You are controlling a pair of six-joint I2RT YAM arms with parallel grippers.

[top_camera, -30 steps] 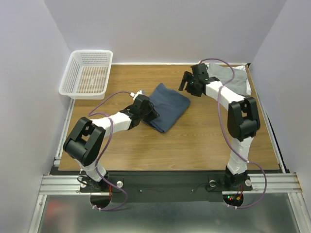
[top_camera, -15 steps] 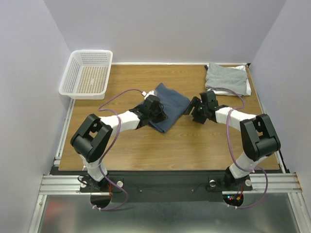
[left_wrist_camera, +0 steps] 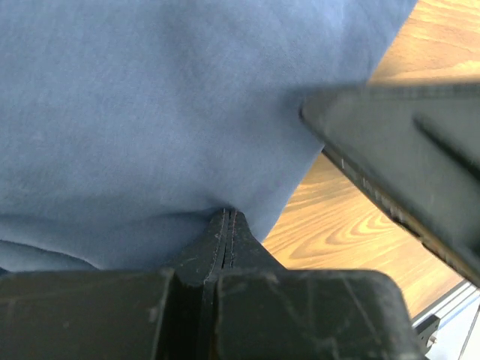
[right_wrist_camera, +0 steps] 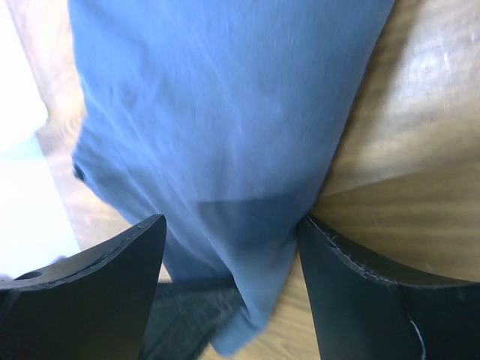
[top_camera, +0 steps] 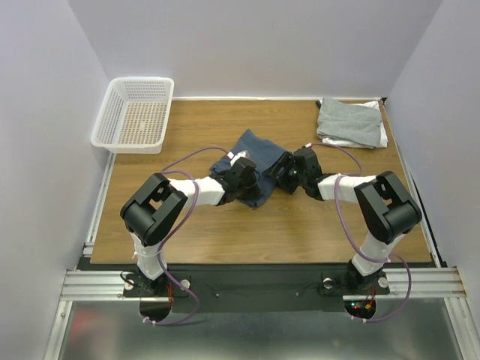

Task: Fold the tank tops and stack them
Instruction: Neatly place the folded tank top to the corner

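The navy tank top [top_camera: 255, 154] lies folded in the middle of the table. My left gripper [top_camera: 247, 180] is shut, and its tips press against the top's near left edge. In the left wrist view [left_wrist_camera: 225, 221] no cloth shows between the tips, and the blue cloth [left_wrist_camera: 150, 105] fills much of the frame. My right gripper [top_camera: 280, 174] is open at the top's near right edge. In the right wrist view [right_wrist_camera: 232, 247] its fingers [right_wrist_camera: 97, 300] stand either side of the cloth's corner [right_wrist_camera: 225, 135]. A folded light grey top [top_camera: 349, 120] lies on a white one [top_camera: 381, 139] at the back right.
A white mesh basket [top_camera: 105, 139] stands at the back left corner. Bare wooden table [top_camera: 315, 221] shows in front of the grippers. The right gripper's dark finger [left_wrist_camera: 405, 142] shows in the left wrist view, close beside the left one.
My right arm swung from the navy top's back right corner down to its near right edge. My left gripper slid right along the top's near edge.
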